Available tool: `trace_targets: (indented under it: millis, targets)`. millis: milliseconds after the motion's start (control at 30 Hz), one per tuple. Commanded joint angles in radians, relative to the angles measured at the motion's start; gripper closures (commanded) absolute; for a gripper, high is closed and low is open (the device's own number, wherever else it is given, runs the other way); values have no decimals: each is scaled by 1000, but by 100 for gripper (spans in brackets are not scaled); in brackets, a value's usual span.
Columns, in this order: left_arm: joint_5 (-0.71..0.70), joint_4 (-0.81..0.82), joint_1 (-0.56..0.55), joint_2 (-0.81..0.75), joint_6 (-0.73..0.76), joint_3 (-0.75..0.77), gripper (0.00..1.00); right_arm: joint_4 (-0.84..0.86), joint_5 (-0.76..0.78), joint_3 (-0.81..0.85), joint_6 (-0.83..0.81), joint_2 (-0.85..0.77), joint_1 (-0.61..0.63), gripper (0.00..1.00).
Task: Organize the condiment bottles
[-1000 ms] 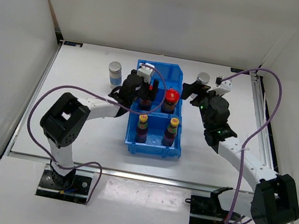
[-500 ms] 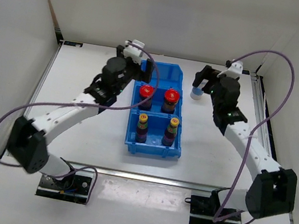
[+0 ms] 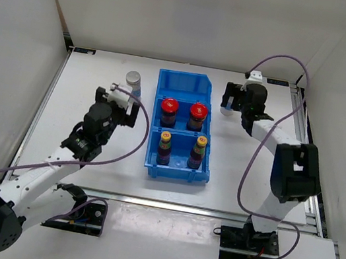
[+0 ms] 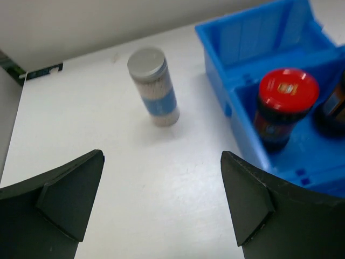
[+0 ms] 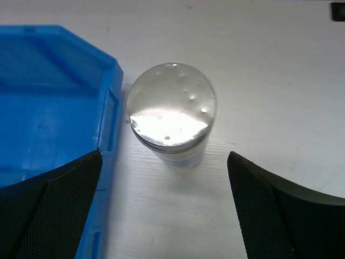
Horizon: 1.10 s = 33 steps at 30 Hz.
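Both my tools stood spread: left tool [image 4: 160, 162] short of the left shaker [image 4: 154, 89] near the bench's [image 4: 97, 108] far edge, right tool [image 5: 164, 156] flanking the right shaker [image 5: 171, 110] beside the blue bin [image 5: 48, 65].

The top camera looked down from behind the arm bases [image 3: 75, 209]. Wrist cameras sat close by the left shaker [image 4: 153, 86], 11 o'clock, and right shaker [image 5: 171, 110], 1 o'clock; all showed the blue bin [image 3: 175, 172].

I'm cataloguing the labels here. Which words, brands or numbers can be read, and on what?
No text can be read in any view.
red lid: yellow mark, too blurred to read.
yellow caps: red marks, too small to read.
shaker: blue band, no legible text.
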Motion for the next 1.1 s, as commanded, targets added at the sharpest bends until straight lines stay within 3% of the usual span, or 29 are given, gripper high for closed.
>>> trace_targets:
  millis: [0, 167, 433, 500, 533, 600, 767, 867, 1067]
  targets:
    - [-64, 97, 1, -81, 41, -83, 0, 113, -80, 85, -39, 75, -7, 0]
    - [-42, 107, -8, -60, -60, -107, 0, 73, -94, 222, -57, 178, -7, 0]
    - [-9, 162, -26, 5, -60, -107, 0, -8, -11, 351, -77, 292, -7, 5]
    - [-9, 173, -37, 5, -60, -117, 0, -17, -11, 366, -88, 306, -7, 14]
    - [-9, 183, -37, 5, -60, -117, 0, -31, 19, 380, -88, 318, -7, 27]
    - [-21, 193, -37, 5, -60, -117, 0, -31, 51, 389, -79, 327, -7, 44]
    - [-30, 202, -37, 5, -60, -127, 0, -78, 71, 412, -77, 345, -7, 73]
    - [-30, 202, -37, 5, -60, -127, 0, -78, 81, 412, -77, 310, -7, 83]
    - [-39, 202, -37, 14, -60, -127, 0, -104, 50, 444, -105, 211, -7, 92]
